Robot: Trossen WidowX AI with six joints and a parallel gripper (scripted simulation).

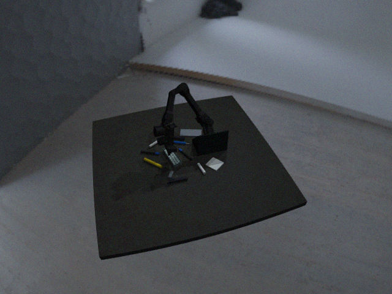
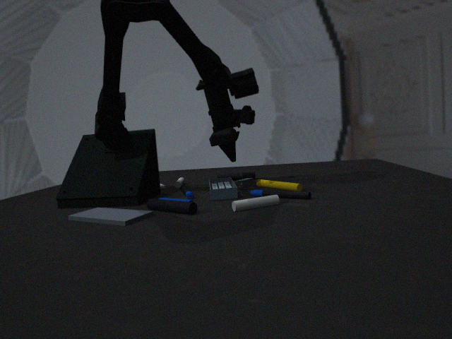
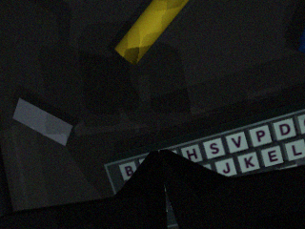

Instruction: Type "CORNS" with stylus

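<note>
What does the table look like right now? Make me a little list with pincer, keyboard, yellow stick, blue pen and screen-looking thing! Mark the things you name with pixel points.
pincer [image 1: 171, 152] [image 2: 234, 160] [image 3: 159, 158]: shut, nothing held, above the keyboard
keyboard [image 1: 173, 158] [image 2: 222, 193] [image 3: 248, 162]: on the table, letter keys showing, partly hidden
yellow stick [image 1: 152, 163] [image 2: 279, 185] [image 3: 148, 31]: lying flat beside the keyboard
blue pen [image 1: 179, 142]: lying flat, thin tip showing
screen-looking thing [image 1: 210, 143] [image 2: 109, 171]: dark sloping block by the arm's foot

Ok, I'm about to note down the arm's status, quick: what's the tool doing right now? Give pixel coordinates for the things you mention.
Tool [image 1: 171, 152] [image 2: 233, 160] [image 3: 159, 158]: closed, nothing held, tips above the keyboard [image 1: 174, 158] [image 2: 223, 193] [image 3: 248, 152].
</note>
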